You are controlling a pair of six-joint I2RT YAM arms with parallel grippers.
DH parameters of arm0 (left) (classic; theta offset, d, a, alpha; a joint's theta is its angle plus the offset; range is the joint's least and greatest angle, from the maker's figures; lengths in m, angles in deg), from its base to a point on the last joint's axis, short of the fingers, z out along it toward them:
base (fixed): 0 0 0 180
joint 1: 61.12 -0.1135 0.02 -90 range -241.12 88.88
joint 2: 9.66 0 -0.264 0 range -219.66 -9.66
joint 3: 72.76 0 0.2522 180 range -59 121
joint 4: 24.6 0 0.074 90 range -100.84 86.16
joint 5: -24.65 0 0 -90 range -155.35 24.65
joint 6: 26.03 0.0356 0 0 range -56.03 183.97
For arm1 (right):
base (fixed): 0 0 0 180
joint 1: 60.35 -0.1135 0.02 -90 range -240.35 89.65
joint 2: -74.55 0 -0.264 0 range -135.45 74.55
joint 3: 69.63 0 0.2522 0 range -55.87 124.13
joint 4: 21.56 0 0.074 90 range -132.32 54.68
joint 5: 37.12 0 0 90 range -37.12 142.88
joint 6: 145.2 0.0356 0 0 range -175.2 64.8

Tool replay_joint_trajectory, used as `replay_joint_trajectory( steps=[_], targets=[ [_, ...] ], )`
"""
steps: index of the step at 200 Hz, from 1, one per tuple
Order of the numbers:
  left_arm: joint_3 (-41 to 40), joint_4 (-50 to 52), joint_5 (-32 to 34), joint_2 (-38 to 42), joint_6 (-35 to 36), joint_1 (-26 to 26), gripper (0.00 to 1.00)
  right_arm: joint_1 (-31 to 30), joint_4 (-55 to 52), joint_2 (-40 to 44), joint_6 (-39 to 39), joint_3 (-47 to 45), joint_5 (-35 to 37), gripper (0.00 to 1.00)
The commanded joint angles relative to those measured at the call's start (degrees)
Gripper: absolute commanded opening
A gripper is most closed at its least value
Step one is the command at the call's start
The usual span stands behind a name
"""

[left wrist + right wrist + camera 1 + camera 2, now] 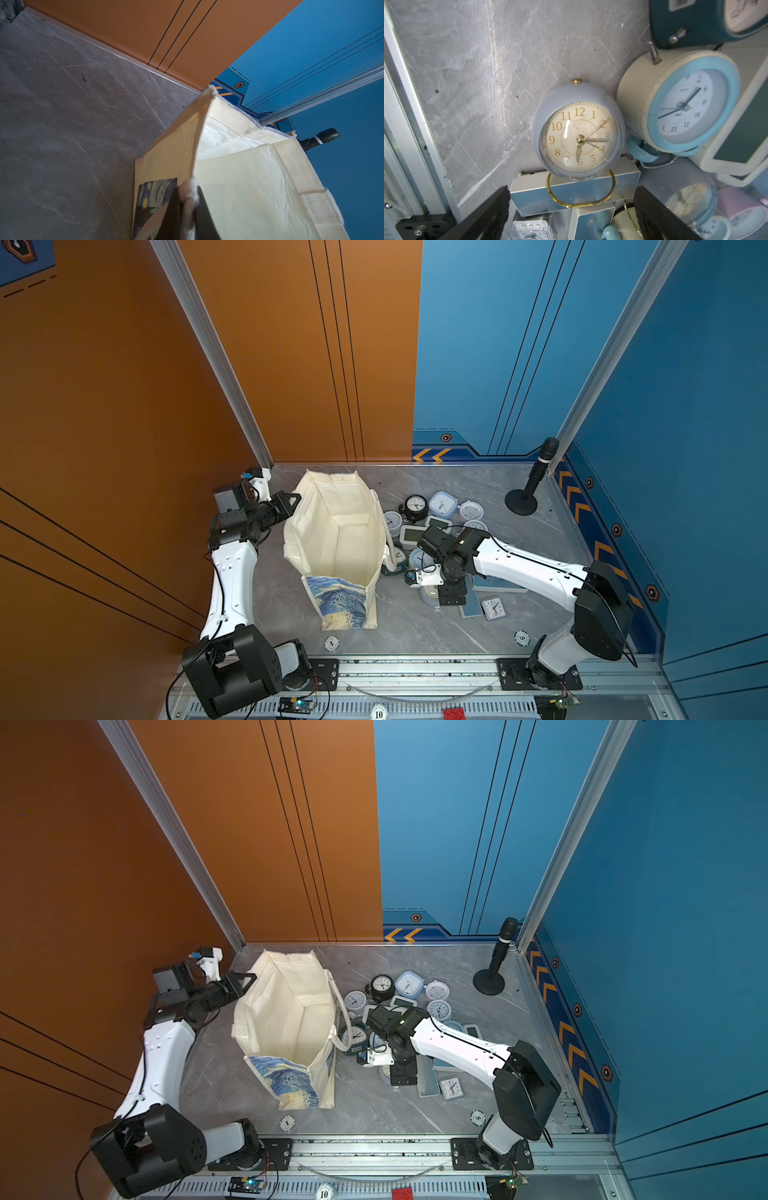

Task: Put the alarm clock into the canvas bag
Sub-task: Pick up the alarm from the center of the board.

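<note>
The cream canvas bag [336,539] [282,1011] stands open on the grey table, its painted print on the near face. My left gripper [291,504] [188,199] is shut on the bag's left rim. To the bag's right lies a pile of several alarm clocks. My right gripper [451,595] [573,193] hangs open low over the pile's near end, holding nothing. In the right wrist view a grey-blue round alarm clock [579,137] with a gold loop stand lies just ahead of the fingers, on a mirror-faced rectangular clock [533,197].
A black microphone on a round stand [536,485] is at the back right corner. Other clocks include a black one [415,506], a cream-and-blue one [685,104] and a small clear square one [493,608]. Two round markers [331,643] [522,638] lie near the front rail.
</note>
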Motion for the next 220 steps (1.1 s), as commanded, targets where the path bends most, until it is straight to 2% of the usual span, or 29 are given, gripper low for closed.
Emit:
replay_joint_trajectory(
  steps=[1,13,66,115,169,220],
  targets=[
    [-0.59,-2.34,-1.79,0.69,-0.50,-0.68,0.00,0.86,-1.77,-2.13,-4.08,2.65,-2.48,0.97],
    [-0.59,-2.36,-1.75,0.74,-0.45,-0.71,0.00,1.56,-1.68,-3.11,-4.62,3.23,-3.69,1.00],
    [-0.50,-2.45,-2.05,0.38,-0.68,-1.02,0.00,3.02,-0.34,-7.18,-6.12,4.67,-7.08,0.98],
    [-0.52,-2.67,-2.65,0.14,-1.05,-1.88,0.00,3.23,6.04,-8.76,-6.29,-0.25,-5.90,0.96],
    [-0.41,-3.24,-4.07,-0.58,-1.47,-1.99,0.00,3.99,10.72,-10.43,-5.60,-3.15,-7.86,0.97],
    [-0.38,-3.50,-5.22,-1.49,-1.86,-2.01,0.00,4.48,10.90,-10.63,-4.88,-3.75,-9.36,0.90]
  ],
)
